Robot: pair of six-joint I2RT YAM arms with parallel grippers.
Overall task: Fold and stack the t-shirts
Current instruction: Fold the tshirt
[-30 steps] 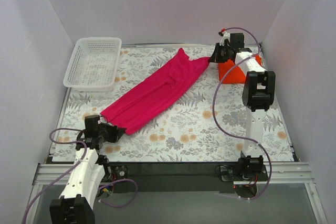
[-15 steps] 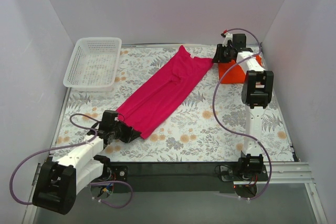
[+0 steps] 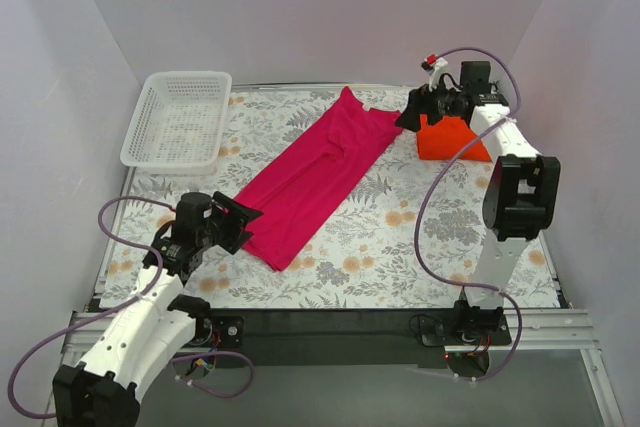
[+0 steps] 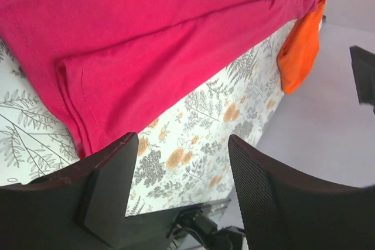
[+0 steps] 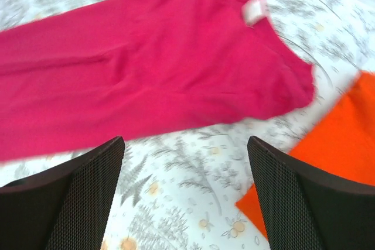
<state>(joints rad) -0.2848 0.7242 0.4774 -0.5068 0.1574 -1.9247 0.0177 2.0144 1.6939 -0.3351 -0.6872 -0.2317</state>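
long folded magenta t-shirt [image 3: 315,172] on flowered table [image 3: 420,247], orange t-shirt [image 3: 455,139] beside its far end, left gripper [image 3: 243,219], right gripper [image 3: 408,115] — the 2 with jaws apart, holding nothing

The left arm [image 3: 135,332] and the right arm [image 3: 497,247] are built of white links joined by blocky black joints, each trailed by a thin purple cable [image 3: 417,215]. The right gripper [image 5: 184,141] has black fingers [image 5: 296,200] with fine mesh-textured faces.
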